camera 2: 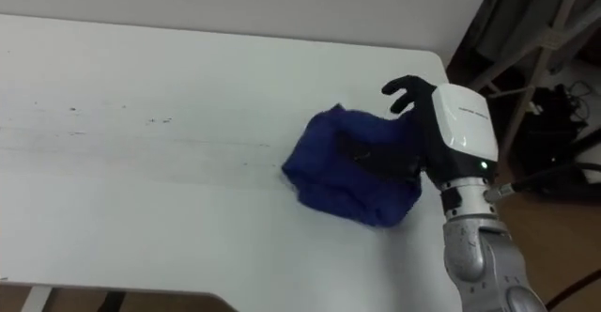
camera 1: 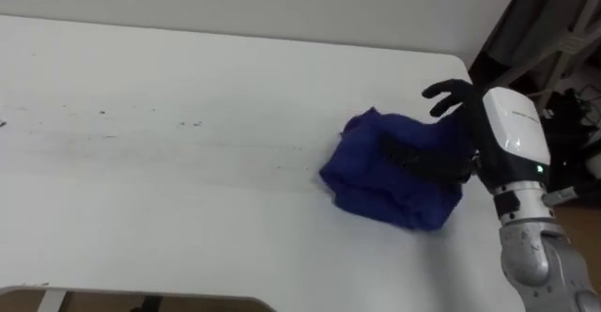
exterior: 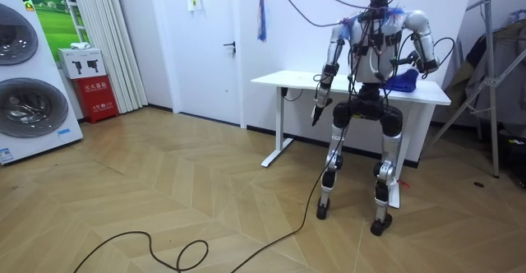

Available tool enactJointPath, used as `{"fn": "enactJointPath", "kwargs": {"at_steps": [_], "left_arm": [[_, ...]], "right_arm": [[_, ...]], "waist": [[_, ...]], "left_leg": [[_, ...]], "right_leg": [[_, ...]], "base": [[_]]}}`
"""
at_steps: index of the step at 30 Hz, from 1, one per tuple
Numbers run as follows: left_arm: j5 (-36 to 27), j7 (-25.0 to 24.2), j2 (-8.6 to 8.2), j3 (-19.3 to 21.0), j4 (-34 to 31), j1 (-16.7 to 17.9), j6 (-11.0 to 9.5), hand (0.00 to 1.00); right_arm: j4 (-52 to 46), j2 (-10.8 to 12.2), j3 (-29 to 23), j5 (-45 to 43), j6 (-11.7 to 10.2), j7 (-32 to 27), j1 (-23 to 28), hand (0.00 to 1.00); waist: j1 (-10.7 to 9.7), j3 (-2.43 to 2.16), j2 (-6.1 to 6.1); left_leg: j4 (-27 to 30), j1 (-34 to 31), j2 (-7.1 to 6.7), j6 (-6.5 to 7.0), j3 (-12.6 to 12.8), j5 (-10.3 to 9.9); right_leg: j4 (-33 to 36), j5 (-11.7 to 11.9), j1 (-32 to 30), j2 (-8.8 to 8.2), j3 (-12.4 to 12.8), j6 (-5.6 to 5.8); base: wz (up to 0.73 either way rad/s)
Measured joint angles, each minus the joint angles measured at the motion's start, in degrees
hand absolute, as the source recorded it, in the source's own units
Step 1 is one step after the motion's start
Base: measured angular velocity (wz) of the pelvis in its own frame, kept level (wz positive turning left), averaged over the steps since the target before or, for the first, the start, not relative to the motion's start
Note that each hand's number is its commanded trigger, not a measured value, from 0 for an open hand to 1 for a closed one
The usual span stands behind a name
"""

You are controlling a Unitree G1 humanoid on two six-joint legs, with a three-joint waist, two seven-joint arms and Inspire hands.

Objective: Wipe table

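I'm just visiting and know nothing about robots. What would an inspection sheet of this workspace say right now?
Surface: white table, with a few faint dark specks.
Job's things: blue cloth, bunched up near the table's right end.
Clutter: nothing seen.
Hands: right hand is at the cloth, fingers partly open; left hand hangs by the table's near edge.
Cables: nothing seen beyond the robot's own.
Surroundings: wood floor, washing machines, red box, door, metal stand.
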Motion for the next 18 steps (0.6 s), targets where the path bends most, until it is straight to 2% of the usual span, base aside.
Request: {"fn": "enactJointPath", "kwargs": {"at_steps": [3,7,12,18], "left_arm": [[0.02,0.05,0.00,0.00,-0.01,0.08,0.00,0.00],[0.05,0.07,0.15,0.04,-0.02,0.59,0.00,0.00],[0.47,0.06,0.24,3.28,0.22,1.18,-0.02,0.00],[0.23,0.23,0.11,7.89,0.11,2.57,-0.02,0.00]], "right_arm": [[0.11,-0.01,-0.18,-0.08,-0.37,-0.65,0.12,0.00],[0.44,-0.03,-3.13,0.26,-2.02,-1.35,0.70,0.00],[2.66,-0.11,-11.14,0.79,-3.39,-5.42,0.79,0.00],[10.46,-0.64,-21.07,7.60,-3.37,-10.88,1.98,0.00]], "waist": [[-0.46,-0.11,-0.18],[-1.61,-0.06,-0.07],[-3.20,-0.52,0.53],[-4.82,-0.74,0.11]], "left_leg": [[0.03,-0.03,0.00,0.00,0.01,0.00],[0.02,-0.08,-0.02,0.00,0.00,0.00],[0.03,0.10,0.33,-0.14,0.31,-0.09],[0.03,0.23,0.65,-0.29,0.78,-0.18]], "right_leg": [[0.00,0.00,0.01,-0.01,-0.02,0.00],[-0.03,0.00,0.05,0.00,-0.01,0.00],[-0.08,0.00,0.03,0.36,0.18,0.00],[-0.08,0.00,-0.04,0.65,0.11,-0.01]], "base": [[0.00],[0.00],[-0.02],[-0.02]]}}
